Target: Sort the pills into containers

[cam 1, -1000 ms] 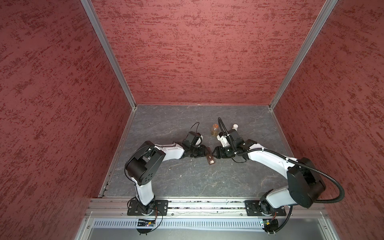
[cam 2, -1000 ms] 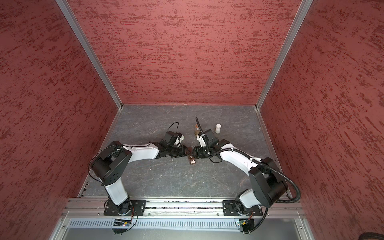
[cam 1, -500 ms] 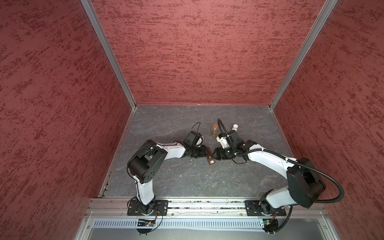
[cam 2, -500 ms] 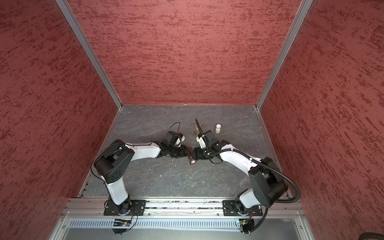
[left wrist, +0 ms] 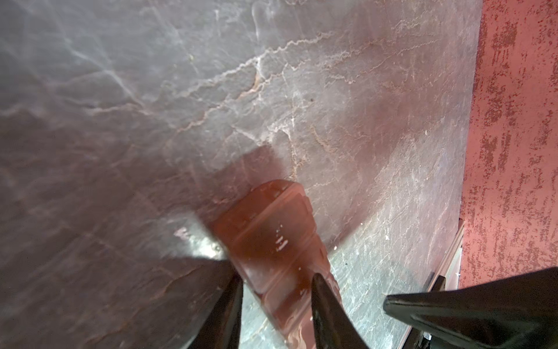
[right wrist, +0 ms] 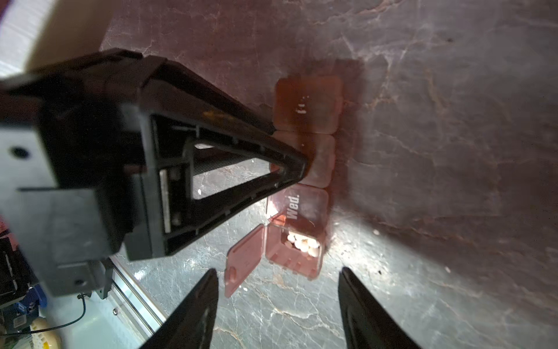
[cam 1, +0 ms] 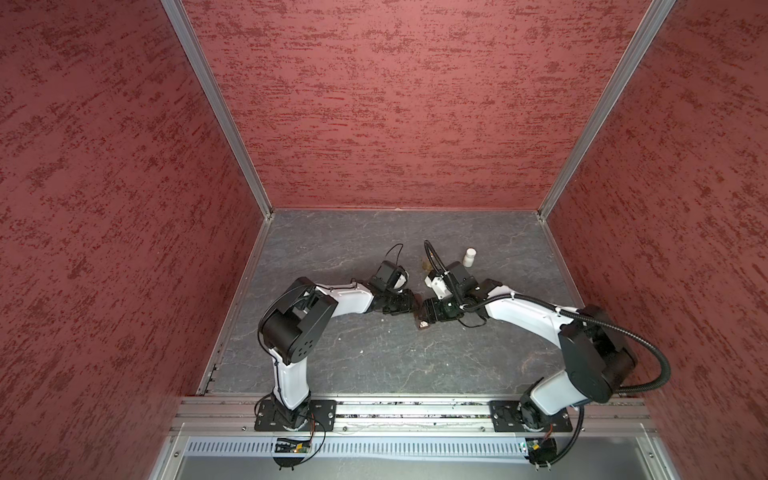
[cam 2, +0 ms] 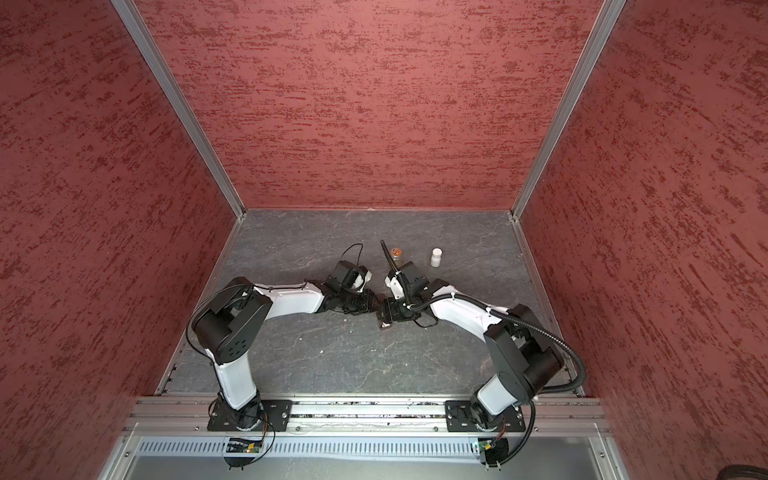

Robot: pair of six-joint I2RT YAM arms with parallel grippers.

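Note:
The containers (right wrist: 305, 193) are a dark-brown strip of lidded compartments on the grey table, seen small in both top views (cam 1: 424, 324) (cam 2: 384, 324). The end compartment's lid (right wrist: 244, 260) is swung open, and white pills (right wrist: 302, 243) lie inside it. My right gripper (right wrist: 277, 270) is open just short of that compartment, with the swung-open lid reaching between its fingers. My left gripper (left wrist: 276, 279) straddles the strip (left wrist: 271, 241): one finger beside it, the other overlapping it. In the right wrist view a left fingertip (right wrist: 302, 169) touches the second compartment. Whether the left gripper grips is unclear.
A small white bottle (cam 1: 470, 257) (cam 2: 436, 257) and an amber bottle (cam 2: 396, 256) stand behind the grippers. A pale speck (right wrist: 376, 232) lies on the table beside the strip. Red walls (left wrist: 513, 151) close in three sides, and a metal rail (cam 1: 415, 409) runs along the front.
The left arm's elbow has shifted a little to the right. Both grippers stay at the strip, which has not visibly moved.

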